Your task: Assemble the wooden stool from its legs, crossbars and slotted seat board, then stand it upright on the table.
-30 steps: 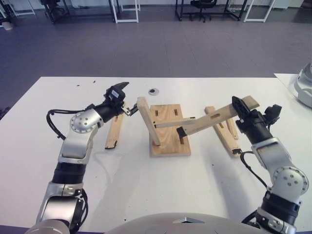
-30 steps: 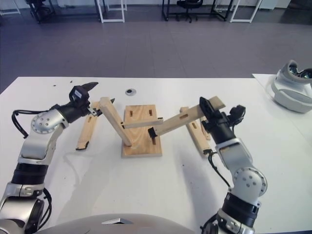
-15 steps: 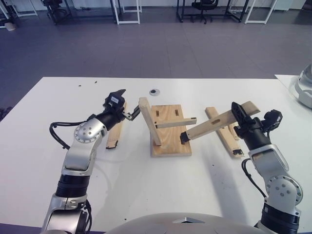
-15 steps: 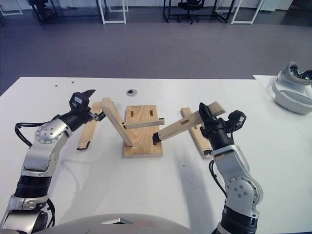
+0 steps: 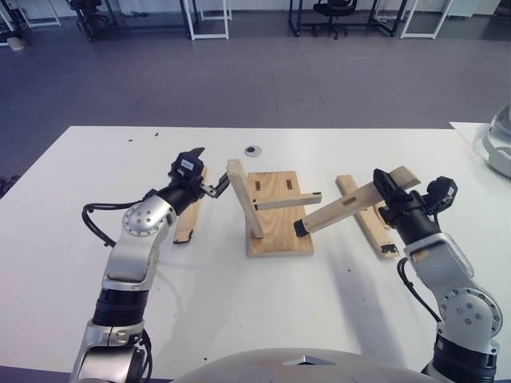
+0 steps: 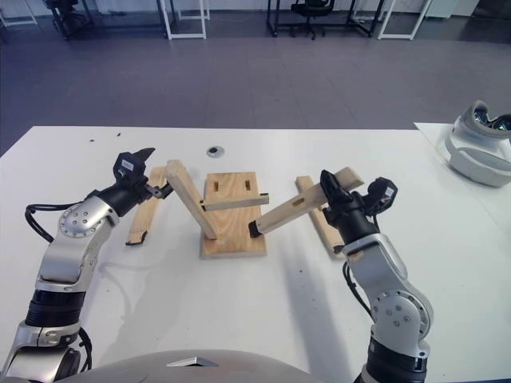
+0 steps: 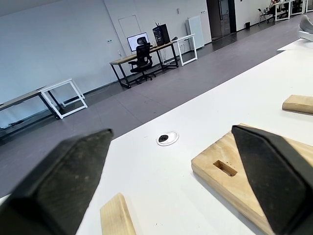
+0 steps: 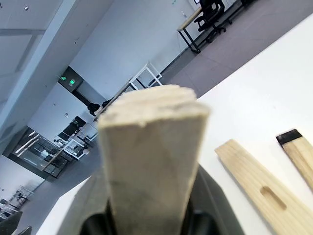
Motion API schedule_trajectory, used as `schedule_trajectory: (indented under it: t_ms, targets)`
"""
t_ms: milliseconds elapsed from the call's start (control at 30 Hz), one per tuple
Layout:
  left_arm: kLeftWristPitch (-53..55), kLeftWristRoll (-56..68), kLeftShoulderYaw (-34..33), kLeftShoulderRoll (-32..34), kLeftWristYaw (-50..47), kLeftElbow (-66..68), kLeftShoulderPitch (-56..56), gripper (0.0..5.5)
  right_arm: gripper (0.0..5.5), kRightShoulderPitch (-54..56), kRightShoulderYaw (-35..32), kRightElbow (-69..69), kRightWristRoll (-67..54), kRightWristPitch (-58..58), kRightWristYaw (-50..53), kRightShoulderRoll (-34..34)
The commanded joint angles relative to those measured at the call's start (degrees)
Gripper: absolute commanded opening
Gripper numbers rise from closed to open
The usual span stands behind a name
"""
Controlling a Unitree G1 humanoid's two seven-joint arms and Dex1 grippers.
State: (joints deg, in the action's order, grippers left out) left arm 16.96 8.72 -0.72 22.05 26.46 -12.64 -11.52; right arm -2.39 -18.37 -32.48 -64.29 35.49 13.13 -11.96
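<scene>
- Leg [image 5: 339,209]: stiff, light wood, judged prone to swing; clamped near its top end by the right gripper [image 5: 386,190], black foot at the seat board [image 5: 279,239] edge.
- Left gripper [image 5: 206,171]: spread wide, nothing held, beside the upright leg [image 5: 242,199].
- Grip nearer mid-length is advised.

In the right wrist view the butt end of the held leg [image 8: 152,147] covers the right gripper's [image 5: 385,188] fingertips and its own length behind. The left gripper's [image 7: 166,176] fingers [image 7: 58,186] are blurred and cut by the picture's edge, one covering part of the seat board [image 7: 220,183]. From the head, the held leg crosses a loose leg [image 5: 369,227], and the headset [image 5: 501,148] is cut off.
</scene>
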Motion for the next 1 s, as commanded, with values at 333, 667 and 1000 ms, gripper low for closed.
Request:
schedule_trajectory:
  t_ms: [333,667,1000]
  targets:
    - [1.56,-0.09,2.07,-2.59,-2.01,-2.64,1.01,4.47,1.02,2.54,12.05,-0.40,18.14,10.04,3.57,-7.38]
    - [6.34,-0.40,5.30,-5.10,-4.74,-10.01,2.47,4.47,1.02,8.53,18.11,-2.36,18.01,19.96,0.84,-12.43]
    - [17.73,-0.05,5.81,-12.16,-13.69,-15.06,3.58,4.47,1.96,6.69,24.58,-1.29,22.62,24.15,-3.26,-17.64]
